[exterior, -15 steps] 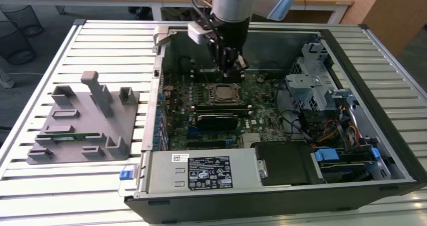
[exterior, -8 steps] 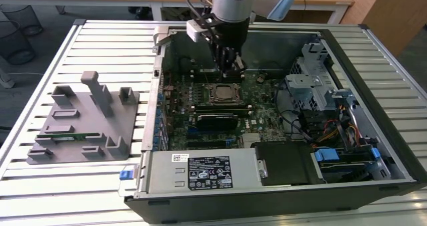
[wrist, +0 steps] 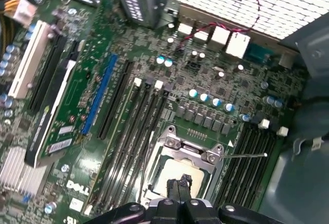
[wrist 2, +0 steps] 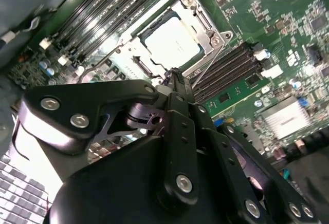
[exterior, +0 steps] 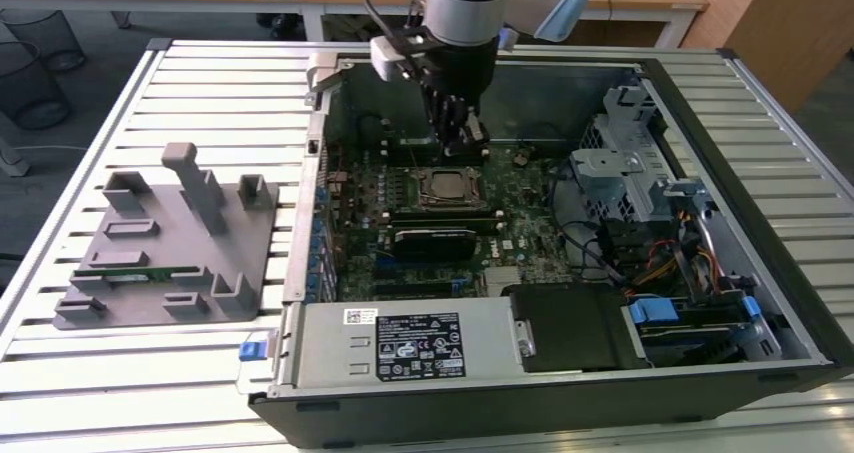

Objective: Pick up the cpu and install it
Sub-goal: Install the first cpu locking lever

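Our pincer [wrist 2: 174, 75] hangs clenched and empty close above the cpu [wrist 2: 172, 41] lying in its socket [wrist 2: 201, 24]; we judge any touch must be gentle and flat.

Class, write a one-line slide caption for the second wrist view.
Shut gripper hovers above the cpu lying in its socket.

Silver-grey cylindrical robot arm [exterior: 467, 3] stands vertical in the exterior view, wrist pointing straight down. Black linkage-type two-finger gripper [exterior: 461, 138] hangs under it. Both wrist views: slim black fingertips [wrist: 175, 189] [wrist 2: 177, 95] meet with no visible gap and nothing clamped between them. The side links fold in toward the tips.
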`<state>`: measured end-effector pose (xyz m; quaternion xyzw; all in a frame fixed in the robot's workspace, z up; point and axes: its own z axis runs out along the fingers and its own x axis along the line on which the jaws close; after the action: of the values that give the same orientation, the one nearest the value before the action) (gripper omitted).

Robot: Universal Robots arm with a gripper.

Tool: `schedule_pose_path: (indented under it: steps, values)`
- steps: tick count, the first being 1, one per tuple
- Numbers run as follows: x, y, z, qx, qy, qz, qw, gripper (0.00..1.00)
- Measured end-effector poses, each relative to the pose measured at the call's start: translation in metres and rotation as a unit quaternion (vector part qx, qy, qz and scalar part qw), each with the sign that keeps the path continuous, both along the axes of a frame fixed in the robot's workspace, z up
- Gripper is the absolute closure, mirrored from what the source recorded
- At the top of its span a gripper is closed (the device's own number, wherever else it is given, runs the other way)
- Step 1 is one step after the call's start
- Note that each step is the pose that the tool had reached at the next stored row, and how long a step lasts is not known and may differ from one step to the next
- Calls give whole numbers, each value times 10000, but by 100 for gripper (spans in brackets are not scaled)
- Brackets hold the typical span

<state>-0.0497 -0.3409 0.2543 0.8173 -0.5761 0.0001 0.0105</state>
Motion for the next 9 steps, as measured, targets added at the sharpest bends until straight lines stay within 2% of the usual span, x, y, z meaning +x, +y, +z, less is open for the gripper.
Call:
schedule_pose_path:
  steps: [5, 9]
  values:
    - [0, 0, -7, -11, -1, -308, 9995, 89]
    - [0, 0, -11, -22, -2, -559, 9984, 89]
